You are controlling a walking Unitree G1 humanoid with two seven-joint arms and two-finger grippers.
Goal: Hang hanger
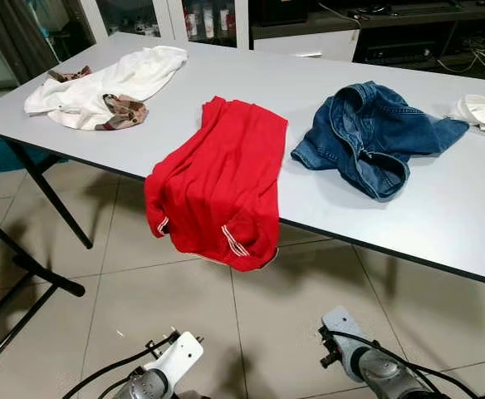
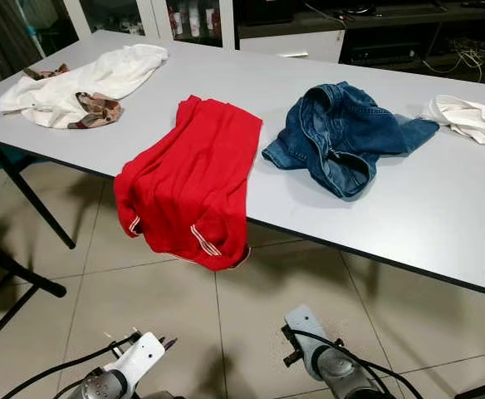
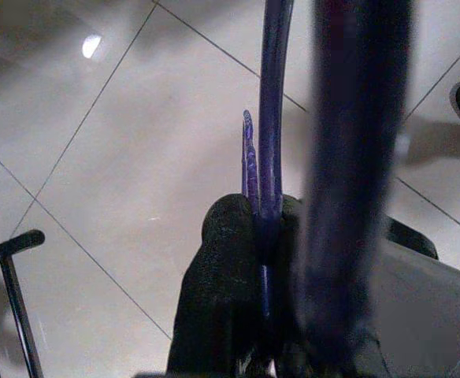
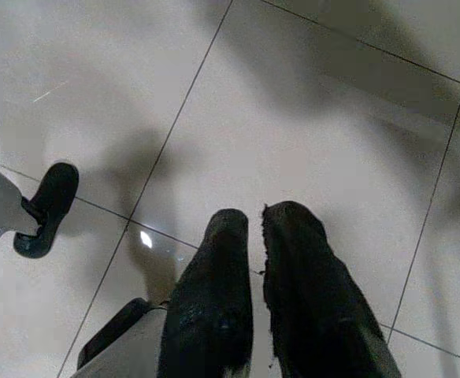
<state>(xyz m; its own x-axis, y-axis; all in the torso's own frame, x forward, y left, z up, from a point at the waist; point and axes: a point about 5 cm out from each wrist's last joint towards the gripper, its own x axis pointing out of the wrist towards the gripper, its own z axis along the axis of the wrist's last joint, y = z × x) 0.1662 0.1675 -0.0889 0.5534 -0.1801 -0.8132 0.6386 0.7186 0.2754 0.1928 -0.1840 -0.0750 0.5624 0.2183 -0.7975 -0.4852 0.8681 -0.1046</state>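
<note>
Your left gripper (image 3: pixel 261 228) is clamped on a thin, glossy purple hanger (image 3: pixel 271 118) above the tiled floor (image 3: pixel 135 157). Your right gripper (image 4: pixel 255 236) hangs with fingers together. A rumpled red shirt (image 1: pixel 218 183) drapes over the smooth table (image 1: pixel 442 208) edge.

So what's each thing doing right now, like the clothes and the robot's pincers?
Red garment: draped over the table edge, hanging down.
Jeans: crumpled on the table.
White garment: bunched on the table.
Left pincer: shut on the purple hanger.
Right pincer: shut, empty, over the floor.
</note>
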